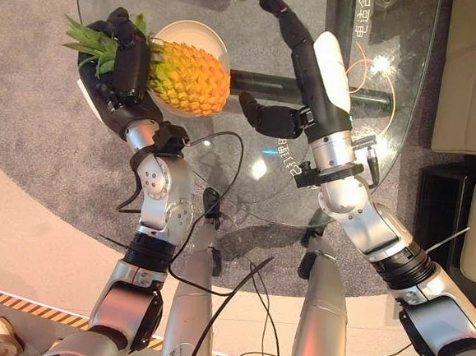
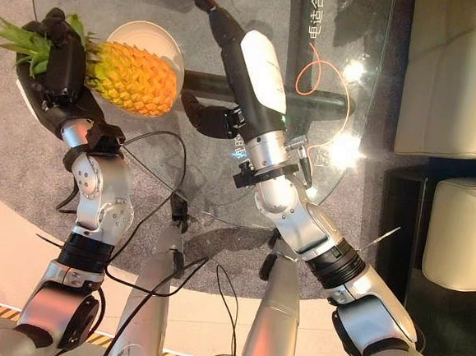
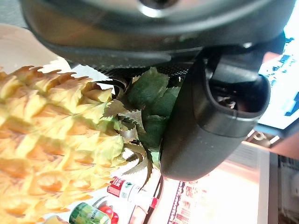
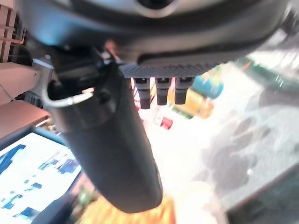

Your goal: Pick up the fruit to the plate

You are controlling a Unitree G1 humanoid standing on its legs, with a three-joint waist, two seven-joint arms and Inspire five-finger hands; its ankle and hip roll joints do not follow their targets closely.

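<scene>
Left hand (image 1: 123,66) clasps the pineapple (image 1: 188,77) at its leafy crown — fruit body lying over the white plate (image 1: 177,35) near the glass table's (image 1: 389,140) left edge. Right hand (image 1: 301,59) hovers open-fingered. Risk: crown leaves slipping, letting the fruit roll off.

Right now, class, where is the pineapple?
On the robot's left, the pineapple is gripped at its crown by the left hand, its body over the white plate.

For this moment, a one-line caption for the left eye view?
Left hand holds pineapple over plate; right hand open.
</scene>
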